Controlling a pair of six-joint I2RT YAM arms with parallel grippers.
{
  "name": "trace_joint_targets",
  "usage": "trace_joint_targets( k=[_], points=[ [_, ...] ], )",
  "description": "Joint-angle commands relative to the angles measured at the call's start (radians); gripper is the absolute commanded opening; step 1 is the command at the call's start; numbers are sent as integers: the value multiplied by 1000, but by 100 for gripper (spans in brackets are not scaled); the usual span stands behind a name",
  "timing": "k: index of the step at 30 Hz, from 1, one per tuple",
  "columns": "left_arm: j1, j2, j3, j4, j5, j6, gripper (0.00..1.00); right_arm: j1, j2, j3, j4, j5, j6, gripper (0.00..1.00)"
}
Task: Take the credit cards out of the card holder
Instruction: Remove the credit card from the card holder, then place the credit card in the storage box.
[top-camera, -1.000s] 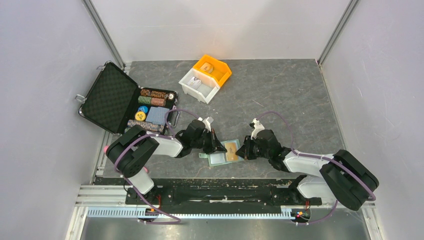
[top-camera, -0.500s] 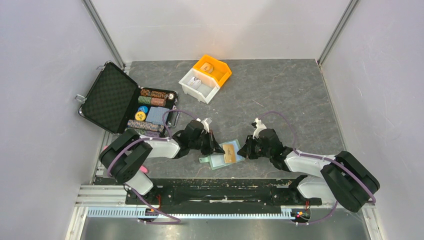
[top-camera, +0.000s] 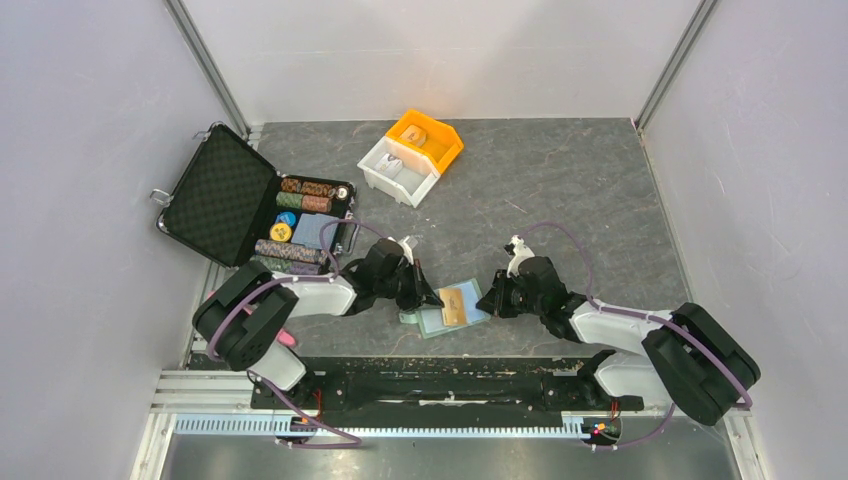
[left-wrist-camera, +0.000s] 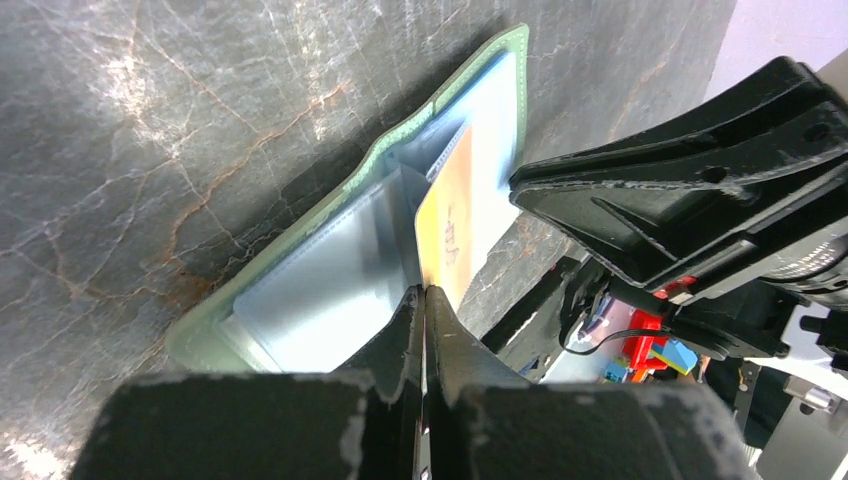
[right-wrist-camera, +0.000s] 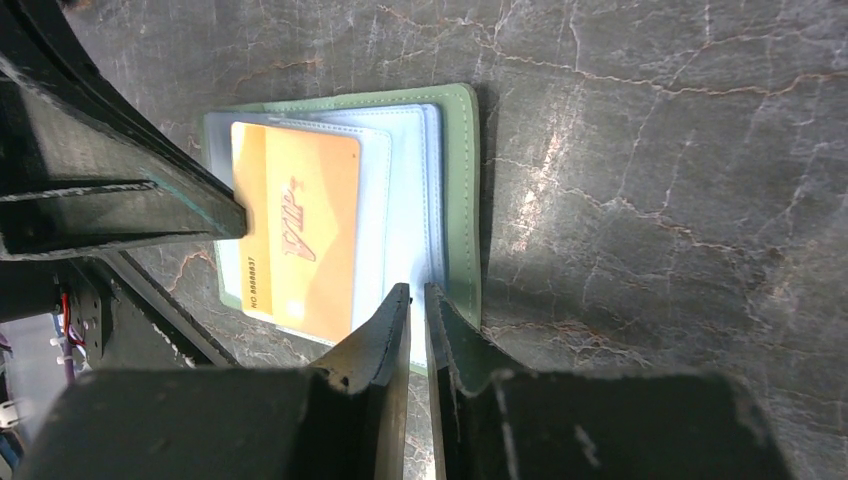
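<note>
**Drawn back leftward: left gripper (left-wrist-camera: 422, 292), orange card (right-wrist-camera: 300, 235) coming out**

The card's edge is clamped in its closed jaws. The card holder (right-wrist-camera: 462, 200) lies mid near edge, seemingly pinned by the right gripper (right-wrist-camera: 415, 293), tips nearly together. Extraction is judged under way; a steady leftward pull is called for.

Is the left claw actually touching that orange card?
Touching. In the left wrist view the left claw has its shut tips meeting the orange card at its edge; the right wrist view shows its finger overlapping that edge.
</note>
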Motion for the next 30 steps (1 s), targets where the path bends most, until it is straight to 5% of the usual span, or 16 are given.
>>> trace_joint_targets(
  k=[1,30],
  points=[
    [20,-65,0,-28,-4,48,2,-9,5,4,-93,54,-28,13],
    [39,-414,7,-358,-161,138,2,-18,-98,109,-145,-28,-134,19]
  ],
)
